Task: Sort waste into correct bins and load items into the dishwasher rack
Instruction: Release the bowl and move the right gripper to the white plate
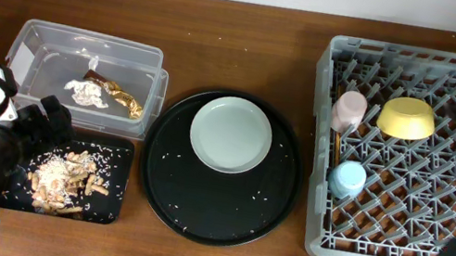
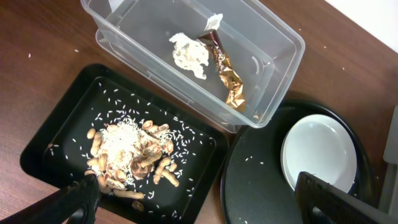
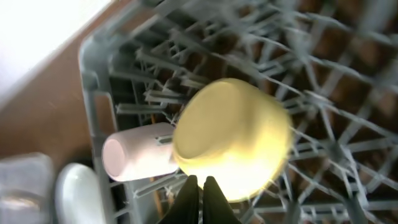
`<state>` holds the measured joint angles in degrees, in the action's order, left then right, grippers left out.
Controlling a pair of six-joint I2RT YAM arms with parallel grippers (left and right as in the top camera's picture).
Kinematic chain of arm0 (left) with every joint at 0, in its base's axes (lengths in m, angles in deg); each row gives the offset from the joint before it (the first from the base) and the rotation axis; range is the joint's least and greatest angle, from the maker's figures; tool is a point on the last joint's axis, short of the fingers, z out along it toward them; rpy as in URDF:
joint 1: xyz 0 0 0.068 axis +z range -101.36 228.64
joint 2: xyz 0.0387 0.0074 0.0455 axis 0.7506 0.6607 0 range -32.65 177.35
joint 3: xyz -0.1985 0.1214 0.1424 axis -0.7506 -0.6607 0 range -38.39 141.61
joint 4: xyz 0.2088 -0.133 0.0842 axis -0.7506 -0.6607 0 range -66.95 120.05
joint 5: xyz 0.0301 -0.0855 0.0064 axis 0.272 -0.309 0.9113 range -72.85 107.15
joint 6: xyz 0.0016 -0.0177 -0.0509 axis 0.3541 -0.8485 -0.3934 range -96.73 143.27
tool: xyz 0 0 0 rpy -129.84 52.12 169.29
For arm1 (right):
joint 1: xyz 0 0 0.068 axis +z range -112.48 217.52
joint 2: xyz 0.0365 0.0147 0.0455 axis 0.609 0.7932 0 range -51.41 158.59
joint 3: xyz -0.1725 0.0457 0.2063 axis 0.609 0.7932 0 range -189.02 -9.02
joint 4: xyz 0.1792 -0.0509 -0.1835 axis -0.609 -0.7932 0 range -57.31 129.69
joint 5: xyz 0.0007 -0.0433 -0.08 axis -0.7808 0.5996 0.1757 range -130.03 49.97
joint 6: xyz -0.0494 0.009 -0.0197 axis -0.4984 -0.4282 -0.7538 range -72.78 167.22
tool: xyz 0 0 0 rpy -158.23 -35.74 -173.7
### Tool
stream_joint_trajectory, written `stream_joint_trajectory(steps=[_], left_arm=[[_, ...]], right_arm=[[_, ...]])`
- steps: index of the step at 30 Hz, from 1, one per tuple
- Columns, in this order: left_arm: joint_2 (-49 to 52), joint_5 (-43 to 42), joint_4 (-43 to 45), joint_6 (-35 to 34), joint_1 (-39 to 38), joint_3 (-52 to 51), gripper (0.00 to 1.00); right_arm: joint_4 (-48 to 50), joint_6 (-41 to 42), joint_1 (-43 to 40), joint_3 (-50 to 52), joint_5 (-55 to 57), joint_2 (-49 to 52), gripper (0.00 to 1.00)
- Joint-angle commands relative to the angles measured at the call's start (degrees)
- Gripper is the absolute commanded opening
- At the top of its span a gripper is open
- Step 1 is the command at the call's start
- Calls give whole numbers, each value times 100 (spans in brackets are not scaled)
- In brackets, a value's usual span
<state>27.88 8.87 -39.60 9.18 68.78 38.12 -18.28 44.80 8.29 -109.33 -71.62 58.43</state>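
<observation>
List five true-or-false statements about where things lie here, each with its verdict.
1. The plate lies on the round black tray. True.
2. The gold wrapper lies on the plate. False: it is in the clear tub, beside the tissue.
3. The yellow bowl is in the rack. True.
4. The blue cup sits on the round black tray. False: it is in the rack.
5. The pink cup is in the clear tub. False: it lies in the rack, next to the yellow bowl.
</observation>
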Motion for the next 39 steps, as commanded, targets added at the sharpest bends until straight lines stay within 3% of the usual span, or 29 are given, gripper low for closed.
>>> stream_joint_trajectory(steps=[1,3,9,31,36,39], left_arm=[[-13,63,4,26,37,46,99],[-13,63,4,24,37,46,99],[-13,63,4,26,37,46,99],[-13,63,4,24,37,46,100],[-13,63,4,26,37,46,99],[-13,63,4,24,37,46,99]], right_arm=[[229,-511,857,-57,1692,-50,5],[470,-511,1228,-57,2487,-39,9],[634,-529,1615,-33,3239,87,13],[-916,-151,1342,-166,3209,343,13],[-1506,-13,1386,-1005,1419,70,14],[-1917,-57,1609,-1283,411,-50,20]])
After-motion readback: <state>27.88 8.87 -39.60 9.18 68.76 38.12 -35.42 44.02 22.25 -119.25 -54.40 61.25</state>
